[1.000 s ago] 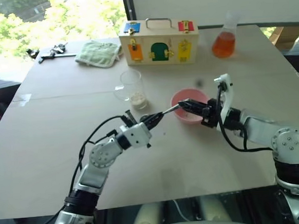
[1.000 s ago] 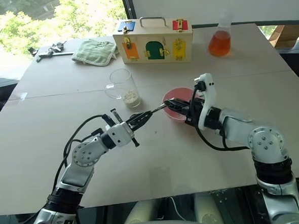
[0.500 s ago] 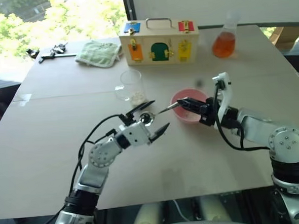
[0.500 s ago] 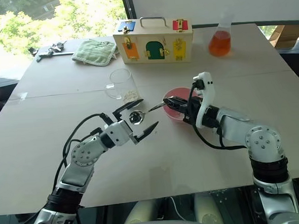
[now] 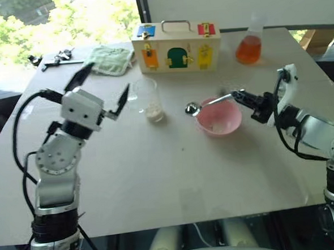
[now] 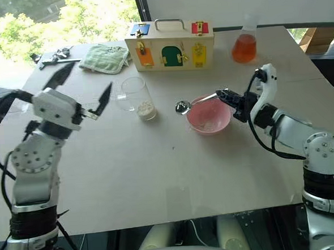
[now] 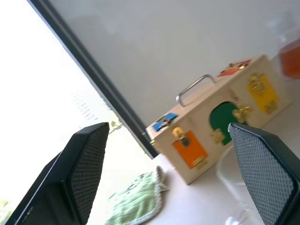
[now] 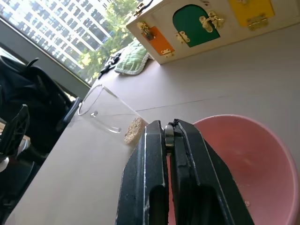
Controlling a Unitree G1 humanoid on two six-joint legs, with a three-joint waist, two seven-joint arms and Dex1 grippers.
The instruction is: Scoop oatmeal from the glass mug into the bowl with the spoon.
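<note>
Right tool (image 6: 226, 95): gripping the thin end of the spoon (image 6: 197, 101) handle between closed fingers, so the long handle is reaching out level ahead of it.
Spoon: hanging above the left rim of the pink bowl (image 6: 209, 116), its oval head (image 6: 182, 107) sticking out past the rim toward the mug; the head is looking empty, though that is hard to judge.
Left tool (image 5: 101, 92): standing wide open and raised off the counter (image 6: 158, 171), holding nothing; its fingers (image 7: 262, 173) are pointing toward the latch box (image 6: 169, 44).
Glass mug (image 6: 136, 98): standing upright on the counter between the two arms, just left of the spoon's head, apart from the bowl.
Oatmeal (image 6: 146, 109): sitting as a small pale heap at the bottom of the mug; a few pale specks are showing inside the bowl.
Why this layout: mug and bowl are sitting near each other, probably to keep the spoon's carry short.
Step in hand: likely bringing the spoon toward the mug for a dip; the scoop is not yet made.
Bystanders: a green cloth (image 6: 104, 57) and a flask of orange liquid (image 6: 244, 43) are resting at the far edge, well apart from the work.
</note>
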